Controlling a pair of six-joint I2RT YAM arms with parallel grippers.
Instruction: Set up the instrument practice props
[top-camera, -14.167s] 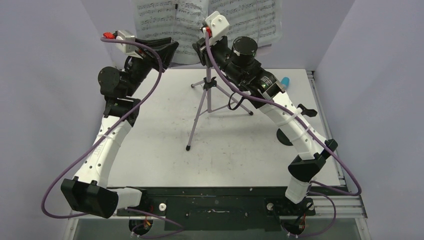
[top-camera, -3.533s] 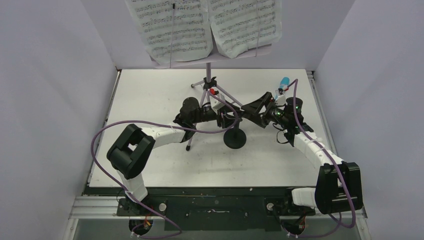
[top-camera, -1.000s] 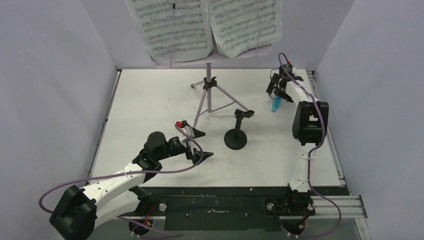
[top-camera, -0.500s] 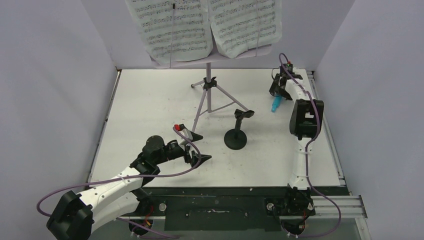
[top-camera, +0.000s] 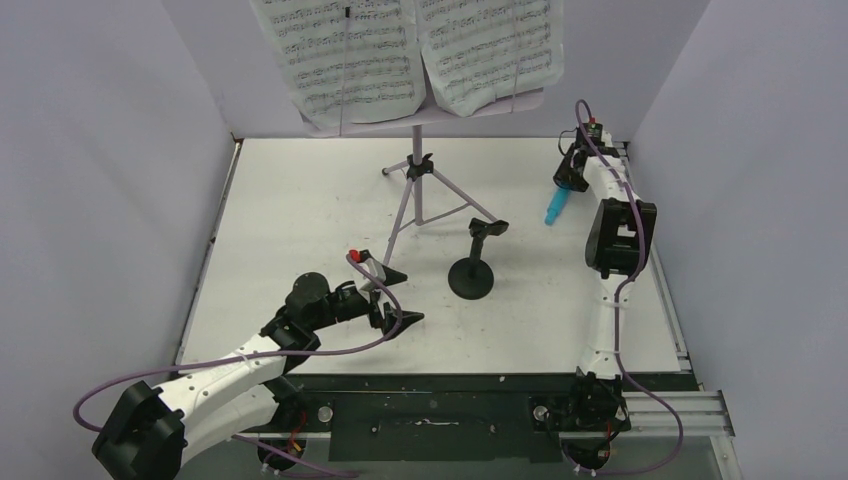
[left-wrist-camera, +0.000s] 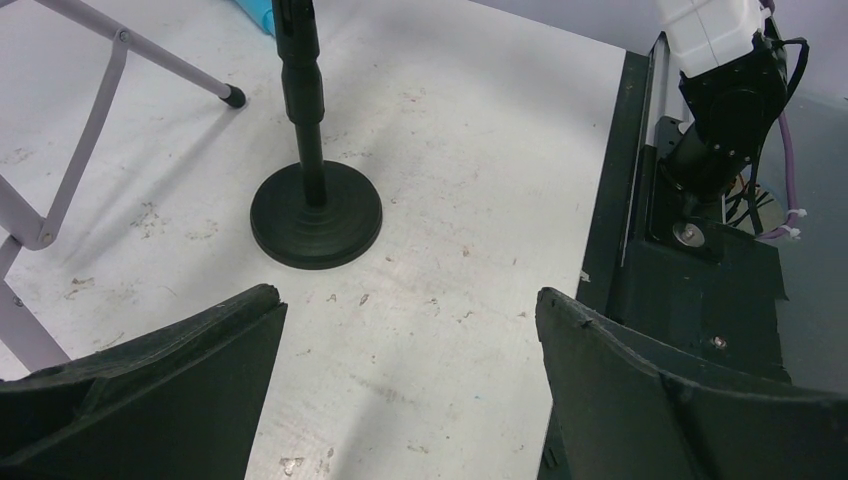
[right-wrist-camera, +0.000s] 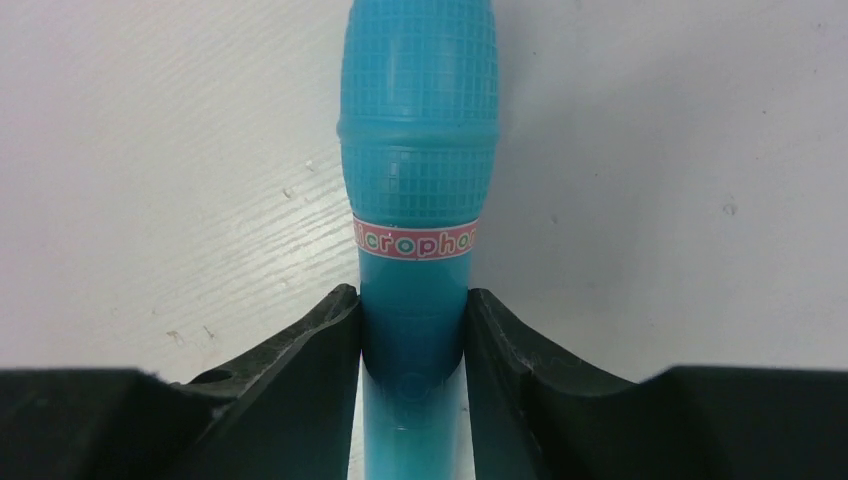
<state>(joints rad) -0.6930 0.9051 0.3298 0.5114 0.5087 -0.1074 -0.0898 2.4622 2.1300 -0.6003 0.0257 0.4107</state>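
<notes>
The lilac music stand (top-camera: 418, 195) stands on its tripod at the back middle, with white sheet-music pages (top-camera: 350, 55) on its desk. In front of it the black mic stand (top-camera: 470, 277) is upright on its round base (left-wrist-camera: 315, 215), its clip holding nothing. The turquoise microphone (top-camera: 553, 207) is at the table's far right. My right gripper (top-camera: 568, 180) is shut on its handle, both fingers pressing the sides below the pink label (right-wrist-camera: 416, 239). My left gripper (top-camera: 405, 295) hovers open over bare table, left of the mic stand and short of it.
A tripod leg (left-wrist-camera: 170, 72) reaches toward the mic stand's base. The black base rail (top-camera: 430, 395) and the right arm's mount (left-wrist-camera: 725, 90) run along the near edge. Lilac walls close in the left, back and right sides.
My right gripper's jaws have closed from wide open onto the microphone's handle, and that wrist has shifted slightly right and back. The left arm came well down toward the front, and its gripper opened.
</notes>
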